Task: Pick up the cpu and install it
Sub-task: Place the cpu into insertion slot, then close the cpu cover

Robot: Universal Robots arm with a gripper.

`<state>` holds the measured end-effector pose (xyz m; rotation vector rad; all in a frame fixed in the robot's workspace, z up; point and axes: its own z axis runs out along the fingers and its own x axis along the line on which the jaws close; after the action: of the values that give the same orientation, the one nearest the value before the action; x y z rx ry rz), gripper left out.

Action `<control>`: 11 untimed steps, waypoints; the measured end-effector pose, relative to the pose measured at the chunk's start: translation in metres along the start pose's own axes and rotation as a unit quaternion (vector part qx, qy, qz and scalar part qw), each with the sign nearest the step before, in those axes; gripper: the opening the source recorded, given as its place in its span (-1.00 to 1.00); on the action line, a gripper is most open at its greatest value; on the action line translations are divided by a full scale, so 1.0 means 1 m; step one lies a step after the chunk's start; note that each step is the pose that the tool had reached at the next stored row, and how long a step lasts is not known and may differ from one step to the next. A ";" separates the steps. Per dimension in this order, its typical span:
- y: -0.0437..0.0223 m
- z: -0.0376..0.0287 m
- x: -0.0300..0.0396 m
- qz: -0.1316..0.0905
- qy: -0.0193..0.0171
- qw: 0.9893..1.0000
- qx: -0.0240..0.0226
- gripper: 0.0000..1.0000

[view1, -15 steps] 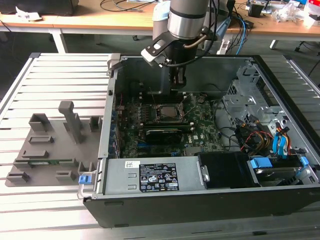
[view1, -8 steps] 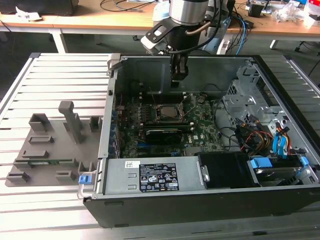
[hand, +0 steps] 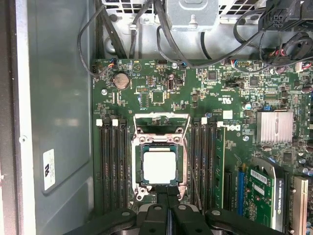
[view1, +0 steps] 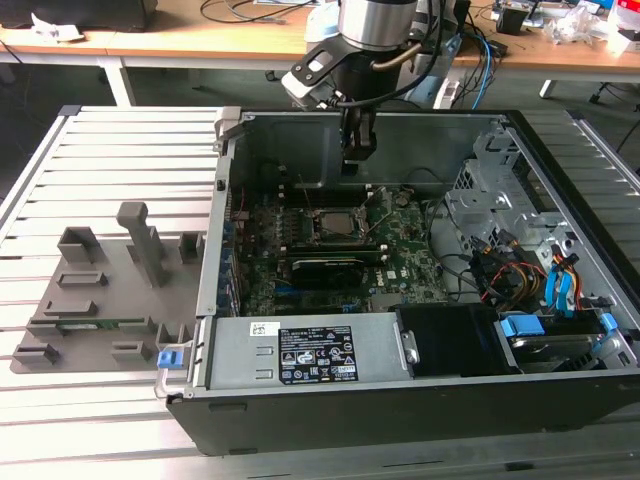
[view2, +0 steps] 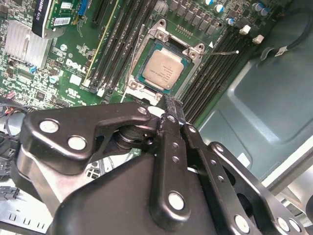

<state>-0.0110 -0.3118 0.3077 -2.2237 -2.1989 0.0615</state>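
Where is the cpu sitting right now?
In both wrist views the cpu lies in the socket on the motherboard, between two banks of memory slots.

Exterior view: bright, even overhead light. The slatted table [view1: 120, 140] reads pale, while the computer case [view1: 400, 420] holds soft shadow along its inner walls. In both wrist views the cpu [hand: 159, 166] [view2: 163, 69] shows a mild sheen. In the first wrist view the heatsink [hand: 275, 126] glares near white.

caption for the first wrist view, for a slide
The cpu sits in its socket on the motherboard, the gripper poised at the socket's edge, fingers shut.
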 end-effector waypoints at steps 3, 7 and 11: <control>0.0000 0.0000 0.0000 0.000 0.000 1.000 0.000 -0.79; 0.0000 -0.0001 0.0000 0.000 0.000 1.000 0.000 -0.79; 0.0155 -0.0007 0.0002 0.000 0.000 1.000 0.000 -0.79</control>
<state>0.0045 -0.3118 0.3078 -2.2237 -2.1989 0.0618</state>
